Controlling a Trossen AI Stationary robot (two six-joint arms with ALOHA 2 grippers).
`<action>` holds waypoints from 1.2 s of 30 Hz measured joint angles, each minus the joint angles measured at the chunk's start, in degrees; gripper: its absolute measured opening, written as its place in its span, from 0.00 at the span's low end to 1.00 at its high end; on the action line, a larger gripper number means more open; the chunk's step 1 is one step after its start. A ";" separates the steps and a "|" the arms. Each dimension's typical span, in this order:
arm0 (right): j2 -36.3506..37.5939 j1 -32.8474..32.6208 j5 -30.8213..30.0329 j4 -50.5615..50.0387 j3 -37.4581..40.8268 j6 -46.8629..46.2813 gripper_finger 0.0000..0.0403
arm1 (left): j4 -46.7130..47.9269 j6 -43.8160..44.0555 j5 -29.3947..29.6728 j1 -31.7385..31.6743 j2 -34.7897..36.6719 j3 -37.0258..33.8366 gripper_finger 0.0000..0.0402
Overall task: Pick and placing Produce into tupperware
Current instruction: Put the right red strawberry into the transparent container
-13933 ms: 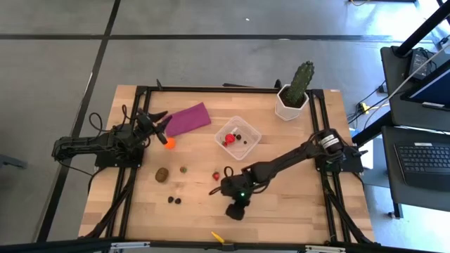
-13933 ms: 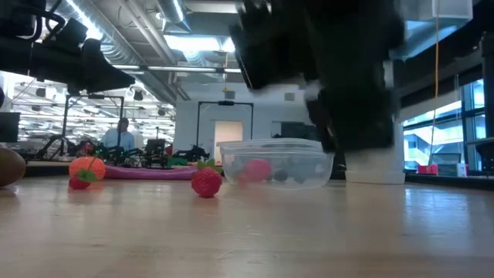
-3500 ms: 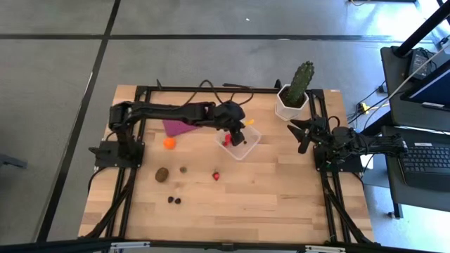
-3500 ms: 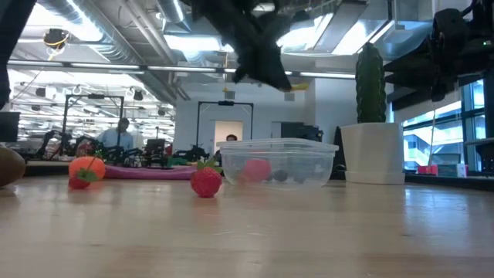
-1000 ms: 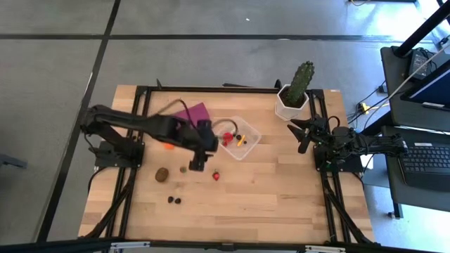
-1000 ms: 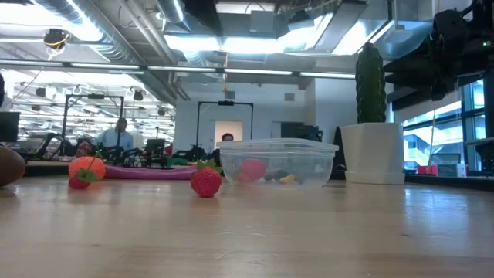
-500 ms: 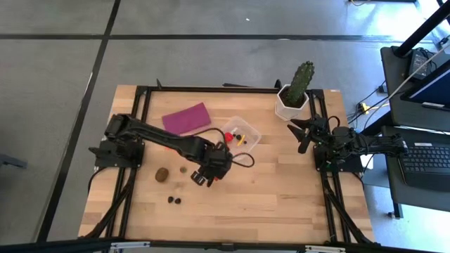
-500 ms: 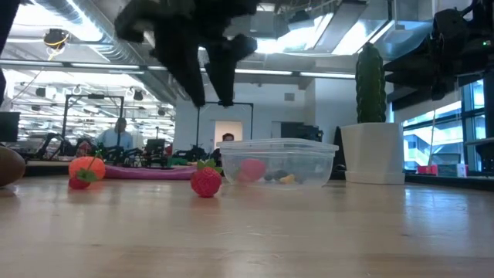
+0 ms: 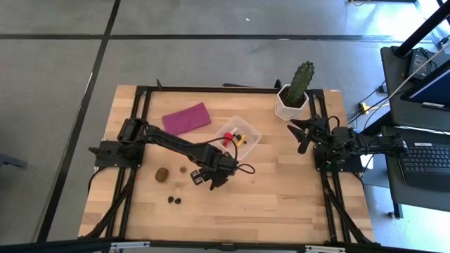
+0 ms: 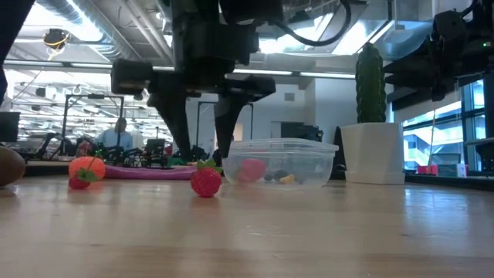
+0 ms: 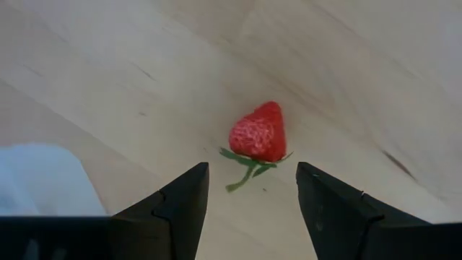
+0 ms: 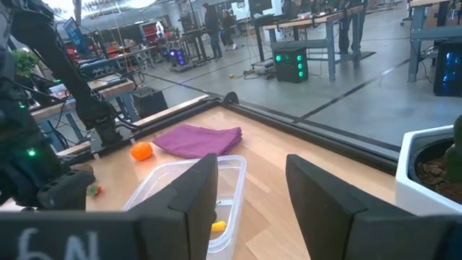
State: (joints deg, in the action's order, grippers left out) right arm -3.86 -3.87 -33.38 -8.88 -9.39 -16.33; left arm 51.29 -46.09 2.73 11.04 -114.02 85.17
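A red strawberry (image 11: 260,133) lies on its side on the bare wooden table; in the low view (image 10: 206,181) it is in front of the clear tupperware (image 9: 240,136). My left gripper (image 11: 253,195) is open just above it, one finger on each side and apart from it; it covers the strawberry in the high view (image 9: 211,176). The tupperware holds a red piece, a small yellow piece (image 9: 240,140) and dark berries. A brown kiwi (image 9: 162,173), a small strawberry with its green top up and two dark berries (image 9: 174,200) lie on the table. My right gripper (image 9: 301,135) waits open at the right.
An orange ball (image 10: 86,168) lies by the purple cloth (image 9: 187,118) at the far left, under my left arm in the high view. A cactus in a white pot (image 9: 297,90) stands at the far right corner. Black rails (image 9: 330,204) run along the table's sides.
My left gripper has gone from beside the purple cloth toward the table's near edge and come down over the strawberry, its fingers staying open. The strawberry has stayed where it was.
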 joint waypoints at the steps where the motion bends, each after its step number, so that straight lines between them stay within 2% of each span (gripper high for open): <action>1: 0.00 0.01 -0.01 0.00 0.00 -0.02 0.42 | -0.35 -0.44 0.05 0.01 -0.08 0.00 0.49; 11: 0.00 0.00 -0.01 -0.16 0.00 -0.03 0.42 | -0.82 -1.03 -1.27 0.25 -0.10 0.00 0.48; 27: -0.11 0.01 -0.01 -0.61 0.00 0.00 0.42 | -3.35 -0.63 -2.17 0.21 -4.41 -0.01 0.47; 36: -0.15 0.00 -0.02 -1.40 0.02 -0.07 0.42 | -3.39 3.83 -2.25 0.16 -6.24 0.15 0.46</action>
State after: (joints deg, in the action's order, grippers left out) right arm -4.01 -3.87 -33.39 -10.29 -9.37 -16.40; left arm 47.89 -42.25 0.48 11.19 -120.26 85.32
